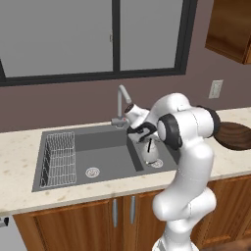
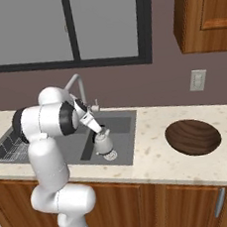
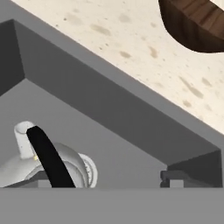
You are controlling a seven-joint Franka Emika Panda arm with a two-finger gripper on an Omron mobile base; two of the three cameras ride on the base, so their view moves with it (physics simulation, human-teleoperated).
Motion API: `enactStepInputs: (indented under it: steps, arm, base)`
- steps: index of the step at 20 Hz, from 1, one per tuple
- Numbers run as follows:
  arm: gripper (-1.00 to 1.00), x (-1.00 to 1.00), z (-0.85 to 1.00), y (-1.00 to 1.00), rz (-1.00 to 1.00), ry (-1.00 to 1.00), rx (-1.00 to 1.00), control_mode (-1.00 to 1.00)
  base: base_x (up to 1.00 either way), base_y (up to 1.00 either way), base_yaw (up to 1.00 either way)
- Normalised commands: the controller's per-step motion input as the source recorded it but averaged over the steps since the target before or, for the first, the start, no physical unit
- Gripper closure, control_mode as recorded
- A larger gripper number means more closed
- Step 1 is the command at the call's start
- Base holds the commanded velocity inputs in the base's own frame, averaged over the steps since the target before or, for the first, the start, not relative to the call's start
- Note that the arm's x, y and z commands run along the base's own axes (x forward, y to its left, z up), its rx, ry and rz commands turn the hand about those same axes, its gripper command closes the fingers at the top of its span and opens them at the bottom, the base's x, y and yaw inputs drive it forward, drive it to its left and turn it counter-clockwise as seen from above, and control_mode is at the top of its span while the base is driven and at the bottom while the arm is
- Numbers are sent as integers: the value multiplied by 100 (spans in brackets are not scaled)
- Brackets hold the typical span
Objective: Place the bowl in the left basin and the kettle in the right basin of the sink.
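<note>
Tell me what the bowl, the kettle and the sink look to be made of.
Bowl: looks like dark-brown wood, with visible grain bands and a low sheen. Kettle: seems polished metal or white enamel, with a pale glossy body; its handle is matte black, possibly plastic. Sink: flat dark grey and matte, likely composite or coated metal, with shiny metal drains.

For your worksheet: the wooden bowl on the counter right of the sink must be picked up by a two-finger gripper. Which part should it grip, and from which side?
Probably the rim. The bowl sits upright and open on the counter, wide and shallow, so its body looks too broad to span. Come from above, one finger inside and one outside the wall, likely at the edge nearest the sink.
</note>
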Motion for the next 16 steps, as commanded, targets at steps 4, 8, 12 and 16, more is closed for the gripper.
enactStepInputs:
  steps: [4, 8, 12, 16]
  arm:
    - [-100, -55, 44, 0, 0, -14, 1, -100]
    - [-100, -40, 34, 0, 0, -10, 6, -100]
    - [-100, -28, 8, 0, 0, -4, 5, -100]
    - [-100, -20, 0, 0, 0, 0, 4, -100]
  base:
    - [0, 0, 0]
    - [0, 0, 0]
    - [0, 0, 0]
    - [0, 0, 0]
